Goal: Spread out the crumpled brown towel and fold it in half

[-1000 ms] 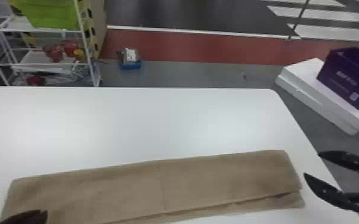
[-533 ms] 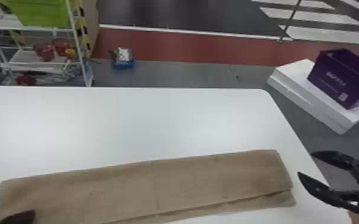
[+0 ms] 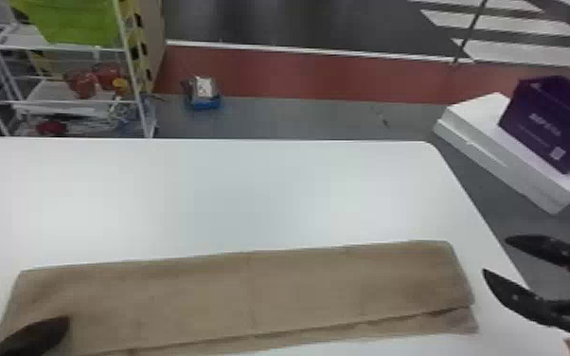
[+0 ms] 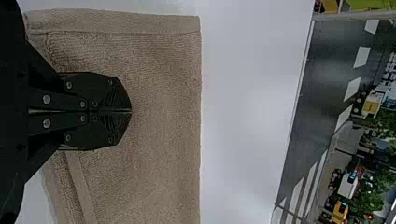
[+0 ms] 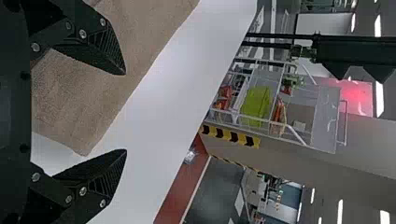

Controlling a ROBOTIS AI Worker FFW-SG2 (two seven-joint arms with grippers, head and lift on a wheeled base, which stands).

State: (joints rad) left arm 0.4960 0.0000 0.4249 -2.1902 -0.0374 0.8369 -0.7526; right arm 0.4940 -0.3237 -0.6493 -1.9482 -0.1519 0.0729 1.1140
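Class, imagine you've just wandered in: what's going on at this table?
A two-armed robot has a brown towel laid out as a long, folded strip on the white table. The left gripper is shut above the towel's left end, with no cloth visible between its fingers. The right gripper is open by the right end, holding nothing. The towel looks folded over, though a strip of the lower layer sticks out along the near edge.

The right gripper (image 5: 126,112) stands wide open, the brown towel (image 5: 70,100) lying on the white table (image 5: 159,93).
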